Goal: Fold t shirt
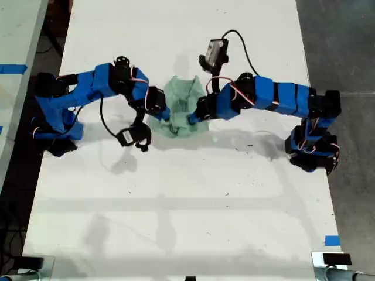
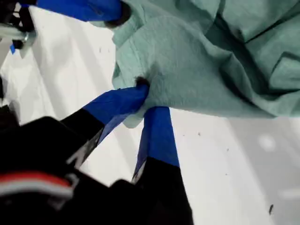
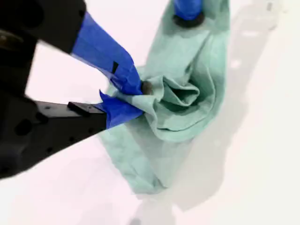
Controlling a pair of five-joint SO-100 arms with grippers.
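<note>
The t shirt [image 1: 183,105] lies bunched near the middle of the white desk [image 1: 187,199], between the two blue arms — its long axis runs roughly near-to-far in the exterior view, the wider, gathered end near. My first pincer [image 2: 143,101] is clenched on a fold at the cloth's edge. My second pincer [image 3: 133,96] is also clenched on a puckered fold of the t shirt — from the wrist views alone I cannot tell which arm is which in the exterior view.
</note>
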